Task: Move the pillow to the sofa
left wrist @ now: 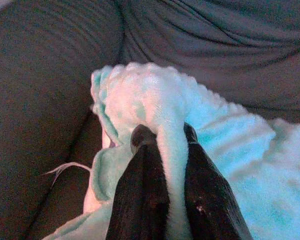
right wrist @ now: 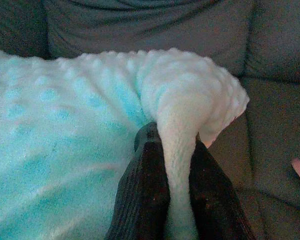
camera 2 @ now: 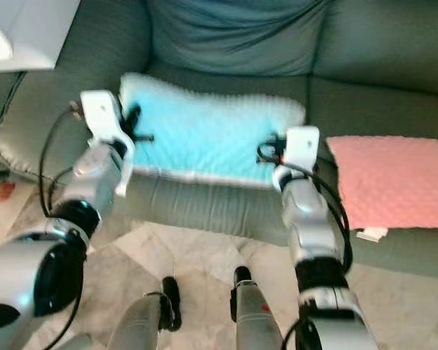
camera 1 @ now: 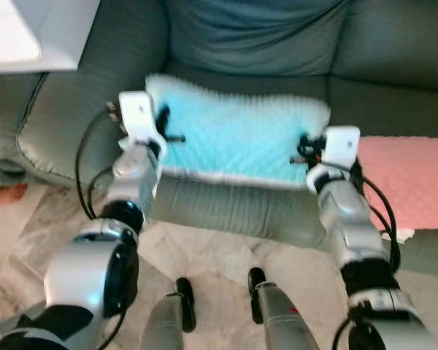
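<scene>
A light blue bumpy pillow (camera 1: 233,131) lies over the seat of the grey-green sofa (camera 1: 95,109), stretched between my two arms. My left gripper (left wrist: 164,134) is shut on the pillow's left edge, with a fold of fabric pinched between its black fingers (left wrist: 145,195). At the pillow's right edge my right gripper (right wrist: 173,135) is shut on another fold (right wrist: 180,150). In the left eye view the left gripper (camera 1: 164,127) and right gripper (camera 1: 304,149) sit at the pillow's two sides, just above the seat.
A pink pillow (camera 1: 409,179) lies on the sofa seat to the right. A white table corner (camera 1: 36,33) stands at the upper left. Marbled floor (camera 1: 204,255) and my own legs (camera 1: 270,313) are below the sofa's front edge.
</scene>
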`<state>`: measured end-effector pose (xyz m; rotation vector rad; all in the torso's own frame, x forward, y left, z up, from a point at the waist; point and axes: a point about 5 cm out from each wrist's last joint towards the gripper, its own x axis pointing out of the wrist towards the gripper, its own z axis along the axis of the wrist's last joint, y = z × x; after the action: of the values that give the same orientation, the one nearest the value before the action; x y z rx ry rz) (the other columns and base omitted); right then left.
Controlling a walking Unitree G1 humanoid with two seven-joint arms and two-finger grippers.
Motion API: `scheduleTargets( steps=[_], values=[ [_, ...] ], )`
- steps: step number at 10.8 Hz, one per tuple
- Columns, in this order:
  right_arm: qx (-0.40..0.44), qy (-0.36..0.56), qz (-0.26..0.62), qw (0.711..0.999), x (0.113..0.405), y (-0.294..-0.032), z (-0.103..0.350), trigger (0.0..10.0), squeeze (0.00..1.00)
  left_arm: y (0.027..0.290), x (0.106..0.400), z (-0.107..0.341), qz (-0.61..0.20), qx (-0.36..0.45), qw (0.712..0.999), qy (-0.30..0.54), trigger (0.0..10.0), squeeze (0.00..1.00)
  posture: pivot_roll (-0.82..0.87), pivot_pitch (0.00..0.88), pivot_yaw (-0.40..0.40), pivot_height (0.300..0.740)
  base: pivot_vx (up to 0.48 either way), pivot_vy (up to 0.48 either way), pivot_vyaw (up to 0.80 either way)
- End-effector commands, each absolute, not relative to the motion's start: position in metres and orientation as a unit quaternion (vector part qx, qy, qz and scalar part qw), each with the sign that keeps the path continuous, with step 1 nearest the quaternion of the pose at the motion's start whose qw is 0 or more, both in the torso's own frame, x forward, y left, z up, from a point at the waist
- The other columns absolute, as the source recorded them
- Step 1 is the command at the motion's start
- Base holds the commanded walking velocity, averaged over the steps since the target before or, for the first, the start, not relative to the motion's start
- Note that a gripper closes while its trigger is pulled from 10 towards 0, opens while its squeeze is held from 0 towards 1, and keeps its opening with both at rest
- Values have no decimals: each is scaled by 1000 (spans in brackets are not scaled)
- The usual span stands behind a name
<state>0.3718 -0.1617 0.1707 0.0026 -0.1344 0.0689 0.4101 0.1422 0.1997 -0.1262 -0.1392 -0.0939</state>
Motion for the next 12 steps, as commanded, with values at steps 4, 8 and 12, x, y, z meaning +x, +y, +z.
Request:
scheduleTargets(
  steps=[4,8,12],
  values=[
    [15,-81,49,995,382,-152,172,10000,1000,136,413,208,-44,-74,994,-74,10000,1000,-260,538,84,740,0,0,0],
    [8,-98,42,994,380,-154,170,10000,1000,122,413,207,-58,-79,993,-69,10000,1000,-265,532,90,740,0,0,0],
    [10,-99,52,994,377,-147,165,10000,1000,119,411,200,-64,-82,993,-60,10000,1000,-270,525,84,740,0,0,0]
  ],
)
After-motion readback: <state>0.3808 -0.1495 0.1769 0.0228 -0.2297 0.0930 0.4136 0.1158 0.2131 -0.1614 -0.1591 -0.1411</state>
